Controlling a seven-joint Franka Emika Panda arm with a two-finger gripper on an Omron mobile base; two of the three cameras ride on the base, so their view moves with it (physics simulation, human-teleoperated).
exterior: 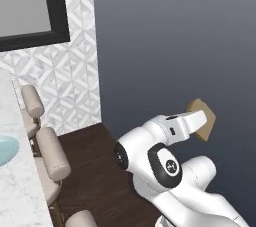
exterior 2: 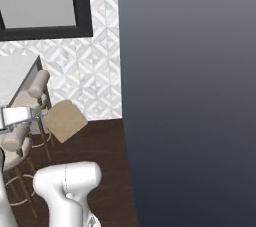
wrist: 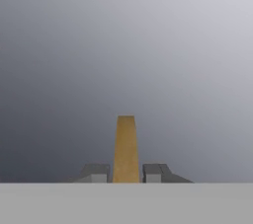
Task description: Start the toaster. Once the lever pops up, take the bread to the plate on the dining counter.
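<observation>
Carrying step: the hand (wrist: 126,173) grips the bread (wrist: 126,146) edge-on; next, reach the plate (exterior: 7,150) at left edge.

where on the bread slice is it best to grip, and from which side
By one edge, pinching across the thin faces, as the claw does now. In the hand view the bread stands edge-on between the two fingertips, one on each flat face. The slice is broad but thin, so coming in along its plane from the crust edge probably suits it best, leaving most of it clear to set down.
</observation>
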